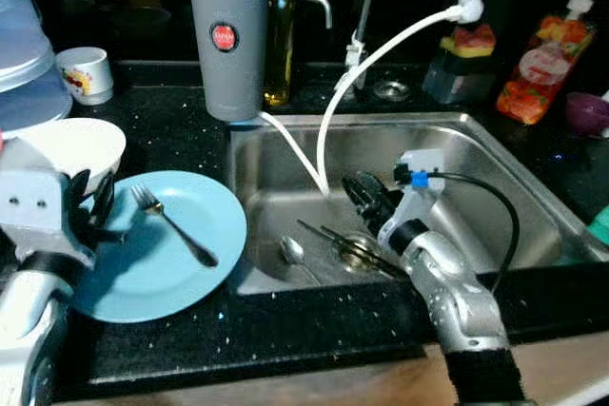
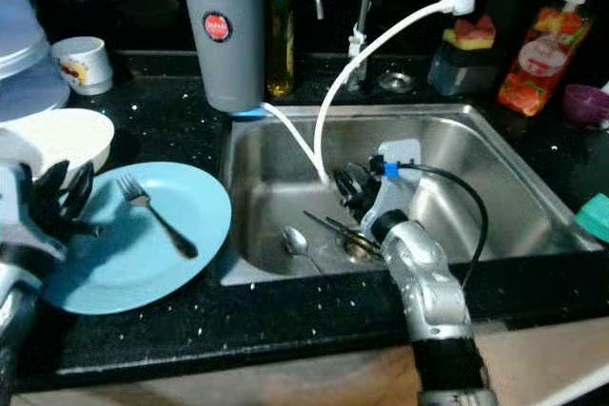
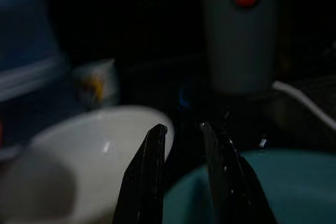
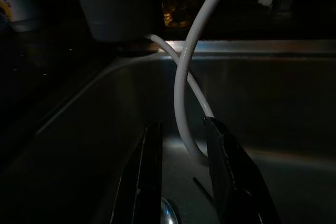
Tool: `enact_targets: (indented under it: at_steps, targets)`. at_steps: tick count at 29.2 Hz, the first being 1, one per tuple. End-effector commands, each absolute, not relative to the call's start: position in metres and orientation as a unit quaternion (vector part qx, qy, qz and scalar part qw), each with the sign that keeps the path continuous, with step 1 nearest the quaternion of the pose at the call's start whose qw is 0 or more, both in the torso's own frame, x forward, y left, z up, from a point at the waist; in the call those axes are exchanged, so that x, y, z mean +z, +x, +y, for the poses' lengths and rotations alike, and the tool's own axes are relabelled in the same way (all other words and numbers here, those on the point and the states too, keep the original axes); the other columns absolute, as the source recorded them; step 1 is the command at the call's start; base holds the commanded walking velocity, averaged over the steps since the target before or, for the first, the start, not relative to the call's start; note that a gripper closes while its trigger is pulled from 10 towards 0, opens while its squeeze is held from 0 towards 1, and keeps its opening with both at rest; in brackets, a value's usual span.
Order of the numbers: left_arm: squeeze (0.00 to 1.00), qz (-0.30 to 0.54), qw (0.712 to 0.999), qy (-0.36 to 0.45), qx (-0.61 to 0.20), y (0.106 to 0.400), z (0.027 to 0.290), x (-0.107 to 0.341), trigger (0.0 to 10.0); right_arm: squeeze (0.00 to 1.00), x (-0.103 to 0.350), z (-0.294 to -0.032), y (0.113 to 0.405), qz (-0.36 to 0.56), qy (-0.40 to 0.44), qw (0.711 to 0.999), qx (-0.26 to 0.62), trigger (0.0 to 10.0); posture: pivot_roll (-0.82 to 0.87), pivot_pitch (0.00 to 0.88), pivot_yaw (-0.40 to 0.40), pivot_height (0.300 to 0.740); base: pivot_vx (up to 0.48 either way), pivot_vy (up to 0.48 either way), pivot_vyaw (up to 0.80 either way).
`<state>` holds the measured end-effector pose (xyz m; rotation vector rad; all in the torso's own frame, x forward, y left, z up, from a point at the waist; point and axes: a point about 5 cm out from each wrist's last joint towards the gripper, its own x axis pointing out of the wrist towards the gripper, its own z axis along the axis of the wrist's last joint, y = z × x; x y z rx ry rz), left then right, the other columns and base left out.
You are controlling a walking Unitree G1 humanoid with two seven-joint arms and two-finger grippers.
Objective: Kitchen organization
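Right tool over sink, fingers apart above spoon, white hose looping between; left tool parted over blue plate; snagging hose risks missed spoon.

The right arm is a rounded silver casting, speckled and glossy, with a black band where it leaves view and a black collar just behind its end effector, whose two long fingers are black and tapered. Behind that end effector sits a white bracket carrying a small blue connector, from which a black cable loops back along the arm. The left end effector has the same long black fingers, backed by a pale grey-white housing with two small dark screw holes in its face.
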<state>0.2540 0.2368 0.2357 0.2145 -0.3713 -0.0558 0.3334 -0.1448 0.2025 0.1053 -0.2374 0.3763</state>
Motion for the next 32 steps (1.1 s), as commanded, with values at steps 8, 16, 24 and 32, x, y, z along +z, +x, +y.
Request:
enact_targets:
  at_steps: [8,16,24,32]
  targets:
    - [0.0,-0.18,0.973,0.121,-0.08,0.254,0.226,0.246,10.0,0.0,0.201,-0.152,0.334,-0.117,0.054,0.976,0.177,10.0,-0.01,0.054,-0.023,0.74,0.0,0.0,0.0]
    - [0.0,-0.101,0.97,0.181,-0.124,0.26,0.247,0.249,10.0,0.0,0.204,-0.151,0.335,-0.119,0.061,0.973,0.189,10.0,0.0,0.056,-0.031,0.74,0.0,0.0,0.0]
    - [0.09,-0.07,0.965,0.234,-0.097,0.274,0.297,0.262,10.0,0.0,0.21,-0.145,0.339,-0.125,0.069,0.967,0.209,10.0,0.01,0.05,-0.048,0.74,0.0,0.0,0.0]
    - [1.0,-0.028,0.943,0.244,-0.224,0.281,0.298,0.272,10.0,0.0,0.217,-0.139,0.339,-0.133,0.083,0.958,0.241,10.0,0.01,0.05,-0.051,0.74,0.0,0.0,0.0]
